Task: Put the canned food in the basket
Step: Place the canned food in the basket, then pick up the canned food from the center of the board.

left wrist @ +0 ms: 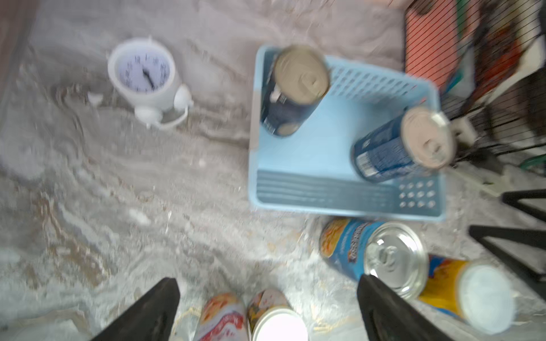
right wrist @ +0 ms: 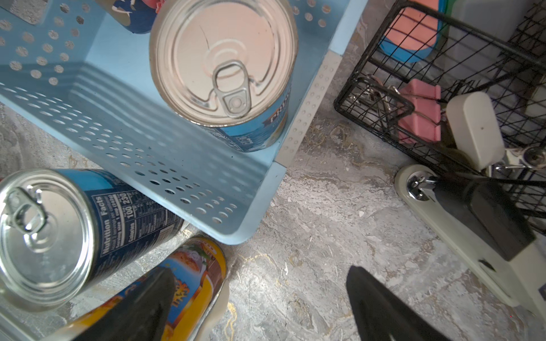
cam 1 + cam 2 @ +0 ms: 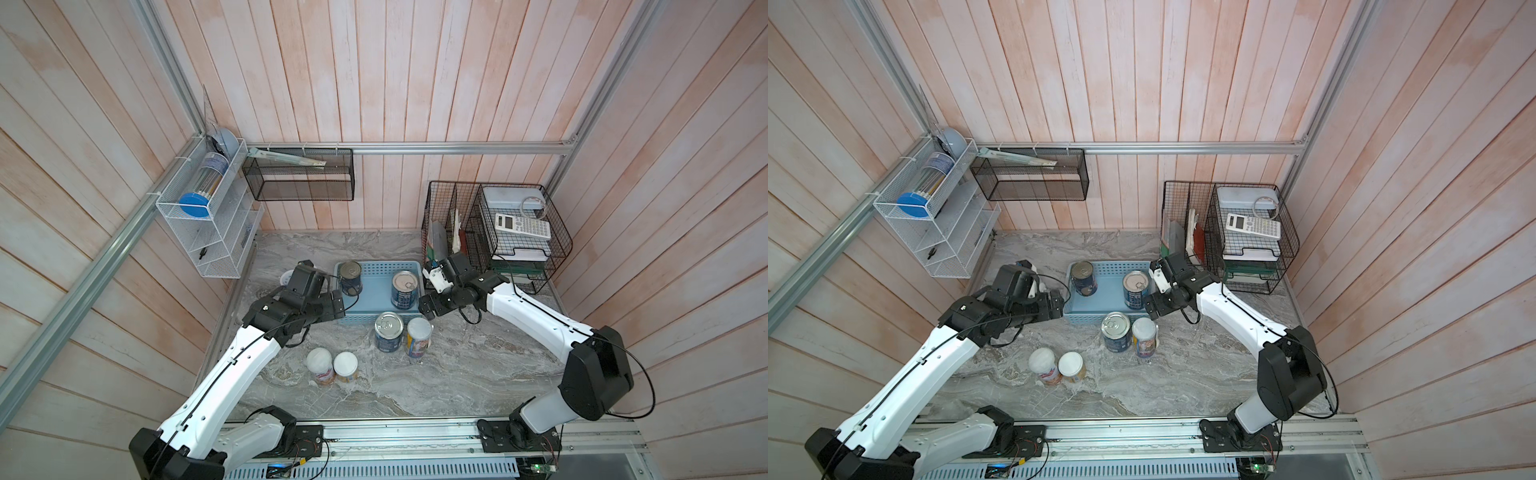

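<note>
Two dark-label cans (image 3: pixel 350 276) upright in basket (image 3: pixel 359 319); four more on table (image 3: pixel 457 374) just outside. My left gripper (image 3: pixel 338 304), right gripper (image 3: pixel 426 309): jaws wide, empty. Between picks, I judge. Next: straddle silver-top can (image 3: pixel 389 330) by front wall, close squarely.

- Three pull-tab cans with dark blue labels: left basket can (image 3: pixel 349 277), right basket can (image 3: pixel 405 289), desk can (image 3: pixel 389 331).
- Three white-lid cans with colourful labels: left lid can (image 3: pixel 320 365), middle lid can (image 3: pixel 345 368), right lid can (image 3: pixel 419 337).
- One light blue basket (image 3: pixel 374 293).
- One white clock (image 1: pixel 143 72).
- One calculator (image 3: pixel 523 226).
- Two black wire racks: wall rack (image 3: pixel 299 189), desk rack (image 3: pixel 559 243).
- One white wire shelf (image 3: pixel 216 253).
- Two tools: left tool (image 1: pixel 267 279), right tool (image 2: pixel 260 270).
</note>
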### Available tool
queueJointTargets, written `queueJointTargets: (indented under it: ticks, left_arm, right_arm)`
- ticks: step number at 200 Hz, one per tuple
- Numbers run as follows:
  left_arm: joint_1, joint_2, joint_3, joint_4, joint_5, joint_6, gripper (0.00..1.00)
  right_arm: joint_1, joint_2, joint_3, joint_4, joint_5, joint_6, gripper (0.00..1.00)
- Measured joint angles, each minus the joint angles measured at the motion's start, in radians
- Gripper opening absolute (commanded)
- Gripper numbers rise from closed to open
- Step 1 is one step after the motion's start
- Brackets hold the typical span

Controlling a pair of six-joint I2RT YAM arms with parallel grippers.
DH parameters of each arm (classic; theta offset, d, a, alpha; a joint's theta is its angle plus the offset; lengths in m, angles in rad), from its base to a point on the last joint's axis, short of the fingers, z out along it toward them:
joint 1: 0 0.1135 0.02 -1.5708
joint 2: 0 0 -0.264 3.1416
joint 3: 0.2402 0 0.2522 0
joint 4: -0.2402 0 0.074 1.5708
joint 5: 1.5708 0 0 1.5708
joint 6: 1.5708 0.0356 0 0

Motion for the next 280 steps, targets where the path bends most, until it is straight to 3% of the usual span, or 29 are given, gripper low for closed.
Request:
queueJointTargets:
  ticks: [23,95,196,232,261,280]
  left_arm:
    - [0.0,-0.053,-0.115,-0.052,-0.004,-0.063,1.0]
    - [-0.013,-0.126,-0.282,-0.046,0.044,-0.176,1.0]
    - [-0.063,-0.135,-0.38,-0.016,0.137,-0.211,1.0]
    - [-0.068,-0.135,-0.385,-0.017,0.134,-0.217,0.87]
    - [-0.068,-0.128,-0.378,-0.034,0.106,-0.2,0.64]
    - [-0.068,-0.121,-0.368,-0.051,0.096,-0.192,0.57]
  right_arm:
    - [0.0,-0.006,-0.01,0.004,-0.008,0.004,0.98]
    - [0.002,-0.047,-0.037,0.017,-0.014,0.023,0.98]
    - [0.002,-0.046,-0.046,0.021,-0.015,0.023,0.98]
    - [0.002,-0.034,-0.046,0.027,-0.016,0.023,0.98]
    - [0.004,-0.019,-0.046,0.037,-0.017,0.023,0.98]
    - [0.004,-0.019,-0.046,0.04,-0.017,0.023,0.98]
